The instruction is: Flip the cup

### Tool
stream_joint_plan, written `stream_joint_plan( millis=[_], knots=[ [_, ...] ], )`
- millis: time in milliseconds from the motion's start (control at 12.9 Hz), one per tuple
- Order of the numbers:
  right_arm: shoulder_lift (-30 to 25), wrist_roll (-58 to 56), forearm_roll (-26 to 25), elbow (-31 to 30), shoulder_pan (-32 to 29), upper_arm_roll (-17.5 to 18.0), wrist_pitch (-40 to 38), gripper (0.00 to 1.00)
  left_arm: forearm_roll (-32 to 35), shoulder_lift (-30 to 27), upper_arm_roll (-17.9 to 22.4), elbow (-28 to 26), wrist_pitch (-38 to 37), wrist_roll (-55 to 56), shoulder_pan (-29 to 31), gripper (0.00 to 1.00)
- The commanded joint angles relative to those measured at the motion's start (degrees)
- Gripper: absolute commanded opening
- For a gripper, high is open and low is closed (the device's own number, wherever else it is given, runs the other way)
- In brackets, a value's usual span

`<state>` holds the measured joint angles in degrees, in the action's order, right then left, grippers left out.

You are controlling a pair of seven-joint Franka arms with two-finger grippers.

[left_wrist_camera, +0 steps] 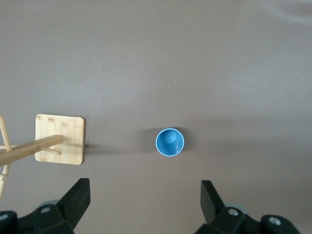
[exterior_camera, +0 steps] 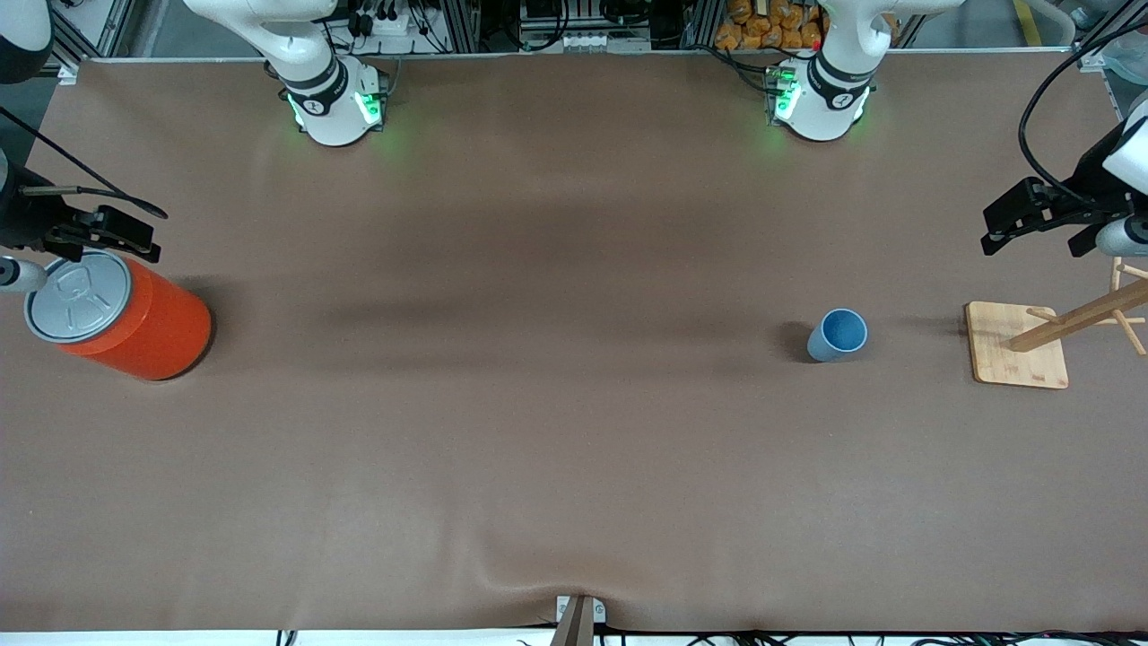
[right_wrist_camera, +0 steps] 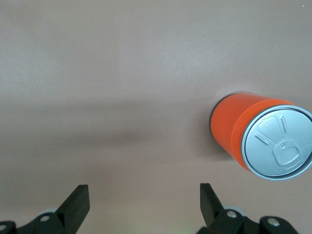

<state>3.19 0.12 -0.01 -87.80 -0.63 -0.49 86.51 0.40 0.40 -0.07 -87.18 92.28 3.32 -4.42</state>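
The small light blue cup (exterior_camera: 838,335) stands upright on the brown table, its darker blue inside facing up, toward the left arm's end. It also shows in the left wrist view (left_wrist_camera: 170,142), well apart from my fingers. My left gripper (exterior_camera: 1006,224) is open and empty, held high over the table's edge at the left arm's end, beside the wooden rack; it shows in the left wrist view (left_wrist_camera: 145,187). My right gripper (exterior_camera: 134,235) is open and empty, up over the table at the right arm's end, by the orange can; it shows in the right wrist view (right_wrist_camera: 144,190).
A large orange can (exterior_camera: 134,323) with a grey pull-tab lid stands at the right arm's end, also in the right wrist view (right_wrist_camera: 258,141). A wooden peg rack on a square base (exterior_camera: 1015,357) stands beside the cup at the left arm's end, also in the left wrist view (left_wrist_camera: 60,139).
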Motion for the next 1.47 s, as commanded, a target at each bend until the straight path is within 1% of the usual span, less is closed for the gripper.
stream_joint_plan(
  millis=[0, 543, 776, 1009, 1397],
  knots=[
    [-0.38, 0.06, 0.62, -0.27, 0.10, -0.21, 0.06, 1.00, 0.48, 0.31, -0.20, 1.40, -1.75, 2.74, -0.24, 1.00],
    [-0.38, 0.32, 0.54, -0.10, 0.19, -0.21, -0.03, 1.00, 0.30, 0.66, -0.11, 1.23, -2.37, 2.75, 0.11, 1.00],
    [-0.38, 0.67, -0.08, 1.66, 0.28, -0.21, -0.64, 1.00, 0.30, 0.48, 0.33, 1.67, -2.37, 3.01, 0.64, 1.00],
    [-0.38, 0.76, 0.09, 2.72, 0.19, -0.12, -2.66, 1.00, 0.30, 0.39, 0.33, 1.67, -2.72, 2.93, 2.74, 1.00],
    [-0.38, 0.85, 0.62, 2.37, 0.01, -0.21, -3.72, 1.00, 0.13, 0.39, 0.15, 1.58, -2.81, 3.01, 2.84, 1.00]
  ],
)
